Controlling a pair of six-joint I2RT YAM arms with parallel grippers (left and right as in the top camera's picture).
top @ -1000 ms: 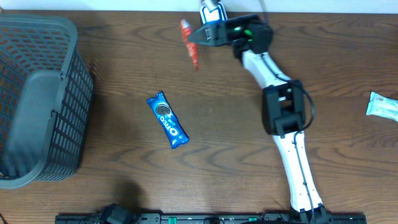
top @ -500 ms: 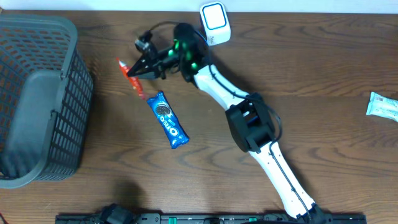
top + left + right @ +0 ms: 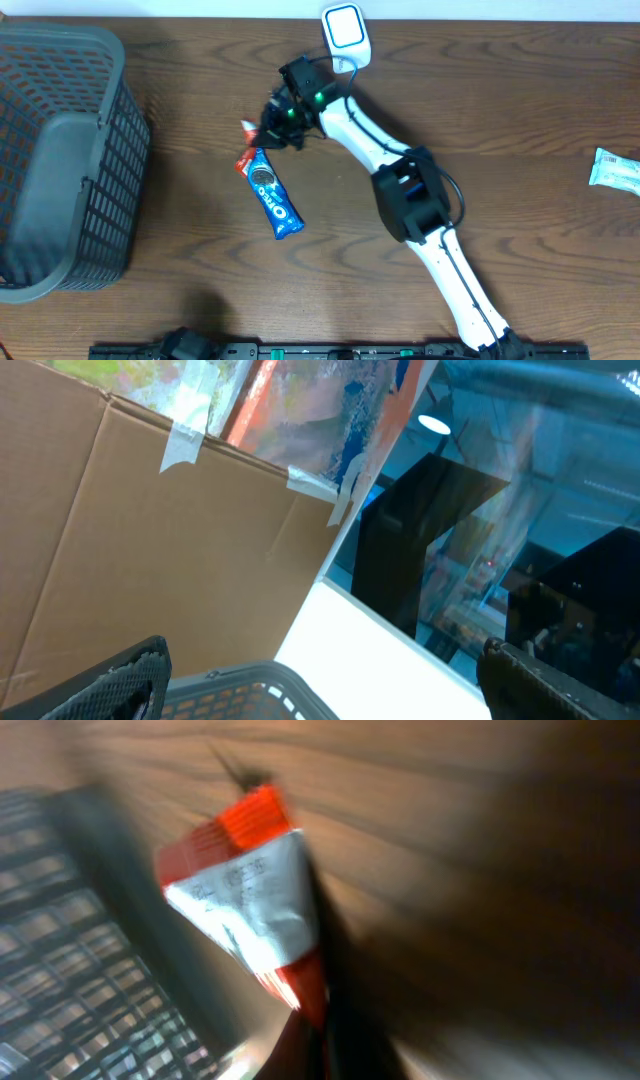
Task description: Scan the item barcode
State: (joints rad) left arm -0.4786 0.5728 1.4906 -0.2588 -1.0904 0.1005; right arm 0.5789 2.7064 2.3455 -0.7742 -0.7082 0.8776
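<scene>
A red and white snack packet point(image 3: 246, 146) hangs in my right gripper point(image 3: 264, 134), which is shut on it, over the table just above the upper end of a blue Oreo pack point(image 3: 270, 192). The right wrist view is blurred, with the packet point(image 3: 250, 890) sticking out ahead of the right gripper point(image 3: 322, 1020), printed white side showing. The white barcode scanner point(image 3: 345, 28) stands at the table's far edge, behind the right arm. My left gripper point(image 3: 325, 672) is open and holds nothing; it looks over a basket rim point(image 3: 250, 682).
A large dark mesh basket point(image 3: 60, 150) fills the left side of the table. A white and green packet point(image 3: 615, 170) lies at the right edge. A cardboard box point(image 3: 170, 550) stands beyond the basket in the left wrist view.
My right arm carried the red packet from beside the scanner far to the left, then back right and toward the front, ending over the Oreo pack's top end. The left gripper stayed open.
</scene>
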